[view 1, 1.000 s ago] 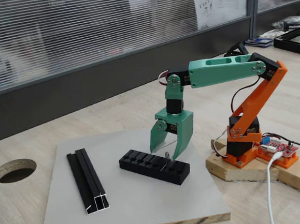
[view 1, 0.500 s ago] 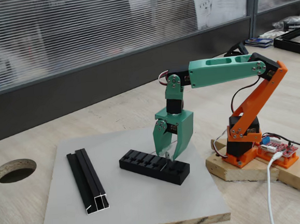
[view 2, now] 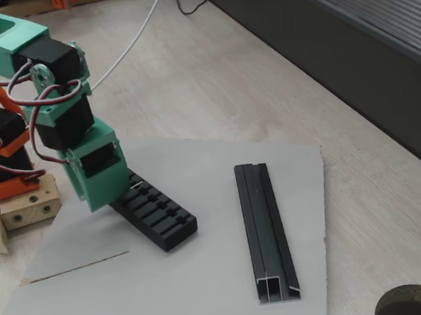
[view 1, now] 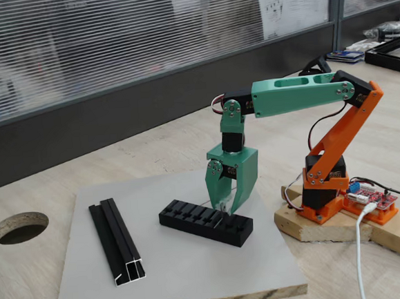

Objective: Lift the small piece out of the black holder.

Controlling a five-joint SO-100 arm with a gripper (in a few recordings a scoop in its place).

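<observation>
The black holder lies on a grey board, its row of slots facing up. The small piece, a thin grey tab, stands upright in a slot near the holder's right end. My green gripper points straight down over that end, and its fingers have closed in on the tab from both sides. In the other fixed view the gripper covers the far-left end of the holder, and the piece is mostly hidden behind the green finger.
A longer black grooved rail lies on the board left of the holder, also seen as the rail. The arm's orange base sits on a wooden block at right. A round hole opens in the table at far left.
The gripper's fingers have closed from wide open to a narrow gap around the small piece. The arm has stayed over the holder's right end.
</observation>
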